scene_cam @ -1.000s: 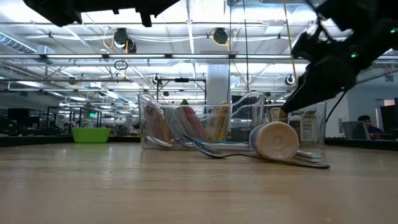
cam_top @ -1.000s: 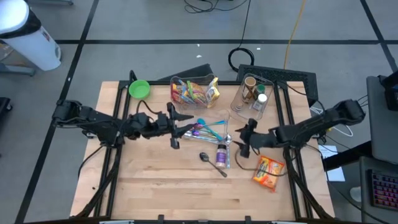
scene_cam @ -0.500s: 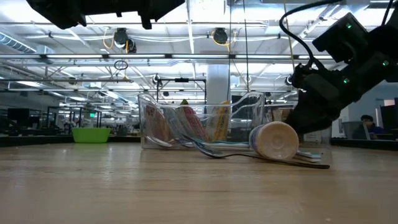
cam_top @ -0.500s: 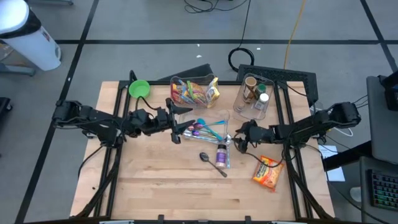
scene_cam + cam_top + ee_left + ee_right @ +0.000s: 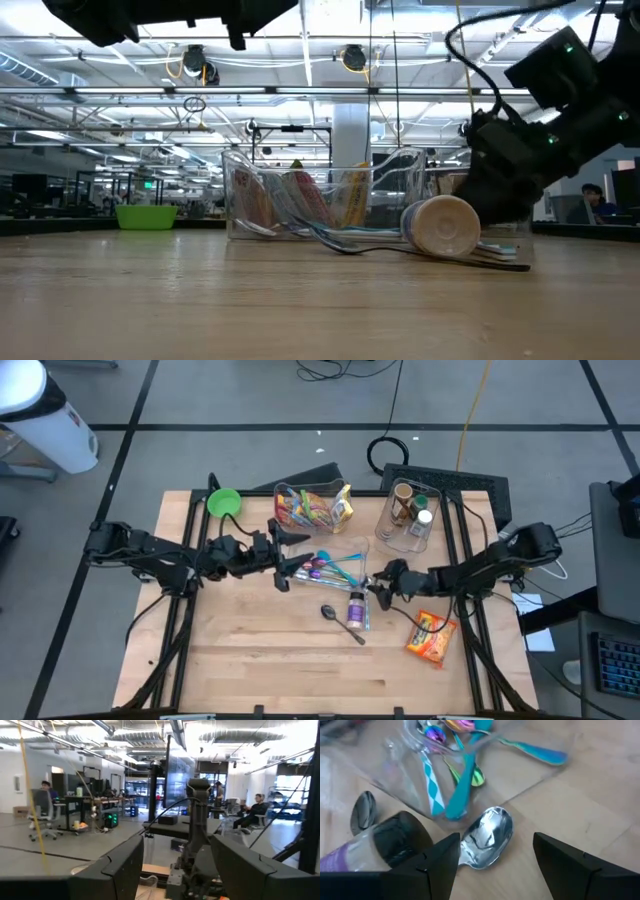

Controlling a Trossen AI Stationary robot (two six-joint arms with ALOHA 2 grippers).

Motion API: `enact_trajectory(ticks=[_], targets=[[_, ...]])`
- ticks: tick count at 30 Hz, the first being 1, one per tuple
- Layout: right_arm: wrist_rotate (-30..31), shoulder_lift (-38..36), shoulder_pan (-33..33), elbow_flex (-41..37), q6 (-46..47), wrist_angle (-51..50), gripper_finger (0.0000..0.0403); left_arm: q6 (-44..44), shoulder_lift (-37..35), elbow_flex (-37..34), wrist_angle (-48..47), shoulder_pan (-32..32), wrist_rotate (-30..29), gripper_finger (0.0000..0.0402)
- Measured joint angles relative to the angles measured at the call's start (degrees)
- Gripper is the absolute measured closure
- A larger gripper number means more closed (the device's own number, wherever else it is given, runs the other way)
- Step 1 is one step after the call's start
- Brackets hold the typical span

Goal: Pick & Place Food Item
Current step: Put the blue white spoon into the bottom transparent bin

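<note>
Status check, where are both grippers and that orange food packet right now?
Right gripper open, low over silver spoon. Left gripper open, empty, above the utensils. Orange food packet flat on table, untouched. Spice jar lying beside the spoon.

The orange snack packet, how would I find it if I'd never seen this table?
Start at the wooden table seen from above and go to its right side, near the front edge. Past the right gripper lies the orange snack packet, flat on the wood by itself. Other packets stand in a clear bin at the back; this one lies loose.
</note>
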Motion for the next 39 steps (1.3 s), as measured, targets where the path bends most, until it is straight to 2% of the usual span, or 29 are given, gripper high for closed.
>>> enact_trajectory(ticks=[2, 8, 14, 19, 23, 26, 28, 35, 39], targets=[[2.0, 1.5, 0.3, 0.0, 1.7, 0.0, 0.0156, -0.8, 0.0, 0.0, 0.0, -0.1, 1.5, 0.0160], [2.6, 6.3, 0.3, 0.5, 4.3, 3.9, 0.0156, -1.3, 0.0, 0.0, -0.4, -0.7, 8.5, 0.0160], [3.6, 10.6, 0.3, 4.8, 3.8, 3.7, 0.0166, -2.7, 0.0, 0.0, -3.2, -2.3, 9.3, 0.0160], [4.9, 14.6, 0.4, 8.0, 5.0, 1.6, 0.0219, -3.9, 0.0, 0.0, -5.4, -3.6, 9.3, 0.0160], [5.4, 15.2, 0.8, 8.3, 6.9, 0.0, 0.0288, -4.1, 0.0, 0.0, -7.3, -5.0, 9.2, 0.0160], [5.0, 14.0, 1.7, 8.3, 7.8, -1.8, 0.0350, -4.1, 0.0, 0.0, -9.1, -6.1, 9.3, 0.0160], [2.1, 12.7, 2.8, 8.3, 8.1, -3.7, 0.0384, -4.3, 0.0, 0.0, -10.5, -6.9, 9.3, 0.0160], [2.9, 2.8, 7.3, 8.2, 9.3, -19.5, 0.0395, -5.9, 0.0, 0.0, -15.4, -9.9, 9.3, 0.0160], [7.0, -4.5, 10.2, 8.1, 8.8, -26.9, 0.0397, -8.4, 0.0, 0.0, -19.5, -11.7, 9.3, 0.0160]])
